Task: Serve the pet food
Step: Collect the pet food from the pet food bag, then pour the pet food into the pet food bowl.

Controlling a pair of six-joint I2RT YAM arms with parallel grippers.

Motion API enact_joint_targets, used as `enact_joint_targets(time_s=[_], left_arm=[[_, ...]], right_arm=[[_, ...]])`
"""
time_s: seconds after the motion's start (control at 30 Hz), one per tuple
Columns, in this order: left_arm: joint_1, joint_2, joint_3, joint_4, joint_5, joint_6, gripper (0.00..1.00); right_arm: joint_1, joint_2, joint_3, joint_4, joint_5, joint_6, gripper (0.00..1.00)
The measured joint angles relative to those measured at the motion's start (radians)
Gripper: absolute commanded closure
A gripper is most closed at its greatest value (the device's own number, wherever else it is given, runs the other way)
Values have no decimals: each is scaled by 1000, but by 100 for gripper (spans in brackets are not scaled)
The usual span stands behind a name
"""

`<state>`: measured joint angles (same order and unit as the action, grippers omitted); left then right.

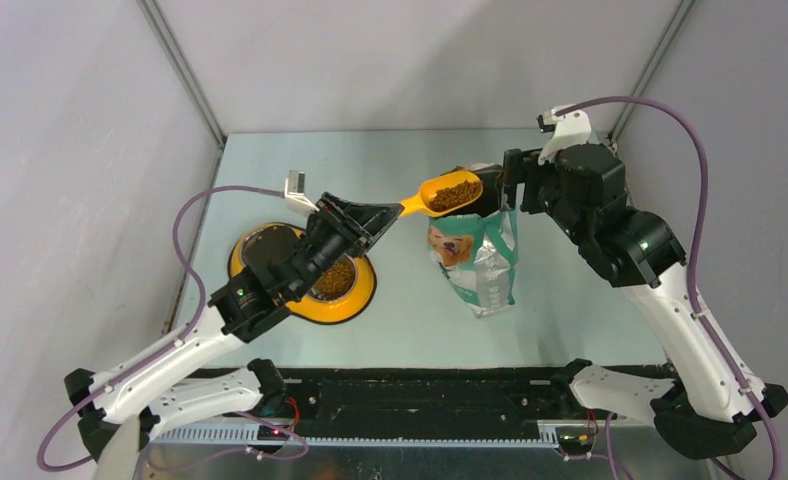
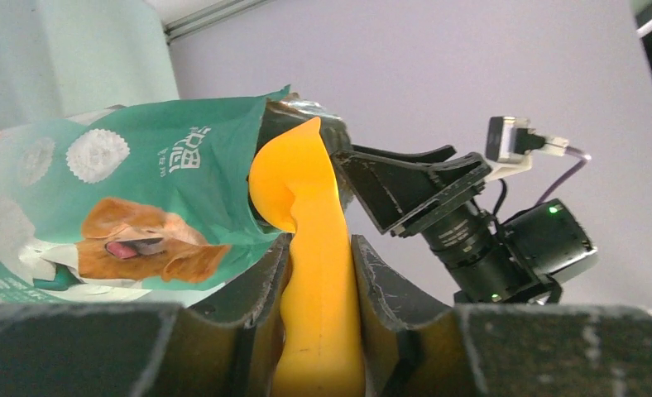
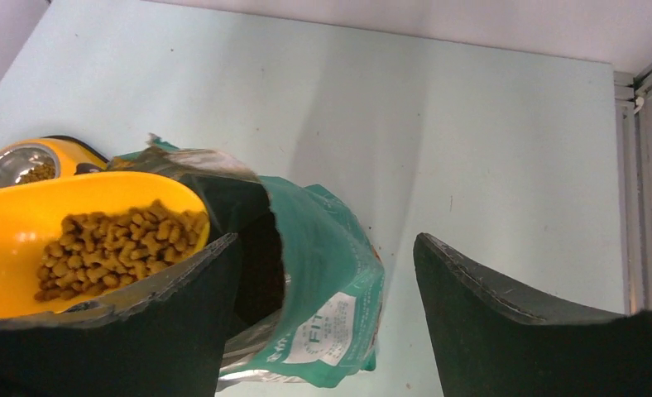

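The tabletop carried the green bag, its mouth between the wide-open right jaws, which held nothing. The left arm hid part of the yellow bowl. The left jaws were closed on the handle of the orange scoop. The pet food filled the scoop at the bag mouth, beside the right jaws; more lay in the bowl. The bag label read "FIT"; the remainder was illegible.

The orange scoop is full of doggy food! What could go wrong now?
The scoop is heaped with pet food and the bowl sits across bare table, so a tilt could spill pellets. The left gripper pinches only the thin handle, so the scoop might twist. The right gripper stands open at the bag, not holding it; a bump might tip it.
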<state>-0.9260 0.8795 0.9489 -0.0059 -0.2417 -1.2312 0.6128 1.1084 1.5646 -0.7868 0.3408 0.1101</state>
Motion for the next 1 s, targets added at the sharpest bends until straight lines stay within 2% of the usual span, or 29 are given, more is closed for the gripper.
enact_joint_targets(time_s=[0.13, 0.2, 0.33, 0.47, 0.7, 1.0], left_arm=[[2, -21, 0, 17, -2, 0, 100], [2, -22, 0, 20, -2, 0, 100], [3, -22, -1, 19, 0, 0, 100], [3, -43, -36, 36, -5, -2, 100], [4, -130, -148, 111, -20, -44, 100], [23, -192, -331, 335, -23, -130, 100]], right_arm=[[0, -12, -2, 7, -6, 12, 34], [-2, -6, -2, 6, -10, 21, 46], [-6, 28, -1, 0, -10, 36, 63], [-11, 59, -1, -9, -13, 53, 76], [-17, 58, -1, -9, -17, 56, 79], [-19, 58, -1, -10, -22, 60, 81]])
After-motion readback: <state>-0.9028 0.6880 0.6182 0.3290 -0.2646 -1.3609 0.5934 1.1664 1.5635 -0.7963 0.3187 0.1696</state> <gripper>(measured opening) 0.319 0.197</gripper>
